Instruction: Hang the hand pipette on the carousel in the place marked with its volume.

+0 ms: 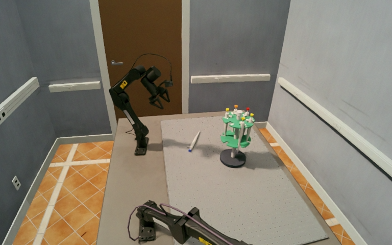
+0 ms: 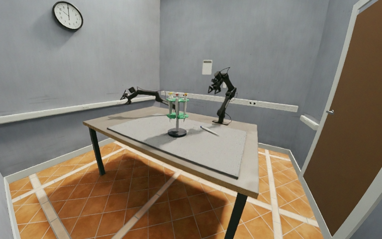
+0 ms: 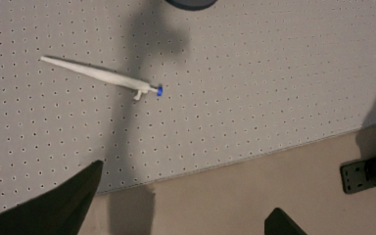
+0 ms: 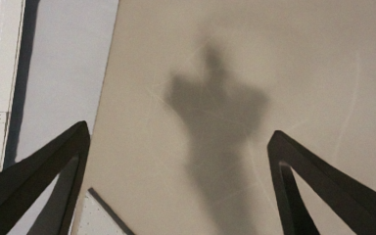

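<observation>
The hand pipette (image 1: 194,141) (image 2: 209,130) (image 3: 103,74) lies on the perforated board, white, with a blue push button (image 1: 190,150) (image 3: 160,91) and a finger hook (image 3: 138,95) that points toward the arm side. Its printed volume is not readable. The carousel (image 1: 226,159) (image 2: 176,133) (image 3: 192,4) stands upright beyond it, with two green discs on a black base; several pipettes with yellow, orange and red buttons hang there. Slot labels are not readable. My left gripper (image 1: 165,104) (image 2: 212,92) (image 3: 190,194) is open, high above the bench. My right gripper (image 2: 123,101) (image 4: 183,133) is open and empty, far from the pipette.
The perforated board (image 1: 216,196) (image 2: 219,157) (image 3: 235,122) covers much of the table (image 1: 132,178). The right arm's base (image 1: 146,232) (image 3: 354,178) stands on the bare strip along the board. The right arm reaches out beyond the top view.
</observation>
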### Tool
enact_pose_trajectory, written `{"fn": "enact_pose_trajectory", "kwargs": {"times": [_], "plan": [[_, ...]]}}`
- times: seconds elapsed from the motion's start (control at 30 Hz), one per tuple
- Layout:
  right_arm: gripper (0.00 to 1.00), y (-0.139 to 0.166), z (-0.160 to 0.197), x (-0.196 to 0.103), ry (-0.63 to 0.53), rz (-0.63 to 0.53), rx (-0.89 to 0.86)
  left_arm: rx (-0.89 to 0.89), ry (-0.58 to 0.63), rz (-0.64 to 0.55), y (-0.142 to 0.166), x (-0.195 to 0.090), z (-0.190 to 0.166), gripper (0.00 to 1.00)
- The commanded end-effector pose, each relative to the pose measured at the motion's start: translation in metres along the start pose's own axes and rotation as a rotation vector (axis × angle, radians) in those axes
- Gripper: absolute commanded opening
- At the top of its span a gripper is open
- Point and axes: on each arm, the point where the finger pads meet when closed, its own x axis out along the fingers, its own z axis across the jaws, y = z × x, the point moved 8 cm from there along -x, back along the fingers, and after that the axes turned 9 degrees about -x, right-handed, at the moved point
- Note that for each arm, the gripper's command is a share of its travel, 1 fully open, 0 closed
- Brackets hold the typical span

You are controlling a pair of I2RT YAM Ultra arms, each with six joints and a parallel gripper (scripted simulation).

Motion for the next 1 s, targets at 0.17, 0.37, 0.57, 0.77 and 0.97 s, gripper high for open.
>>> {"fn": "enact_pose_trajectory", "kwargs": {"times": [0.17, 0.37, 0.57, 0.77, 0.97], "plan": [[1.0, -0.031, 0.021, -0.007, 0.105, 0.184, -0.02, -0.205, -0.18, -0.011, 0.003, -0.005, 0.044, 1.0], [1.0, -0.031, 0.021, -0.007, 0.105, 0.184, -0.02, -0.343, -0.299, -0.032, 0.008, -0.013, 0.069, 1.0], [1.0, -0.031, 0.021, -0.007, 0.105, 0.184, -0.02, -0.481, -0.418, -0.054, 0.016, -0.024, 0.093, 1.0], [1.0, -0.031, 0.021, -0.007, 0.105, 0.184, -0.02, -0.648, -0.559, -0.076, 0.028, -0.038, 0.118, 1.0], [1.0, -0.031, 0.021, -0.007, 0.105, 0.184, -0.02, -0.759, -0.654, -0.091, 0.04, -0.05, 0.132, 1.0]]}}
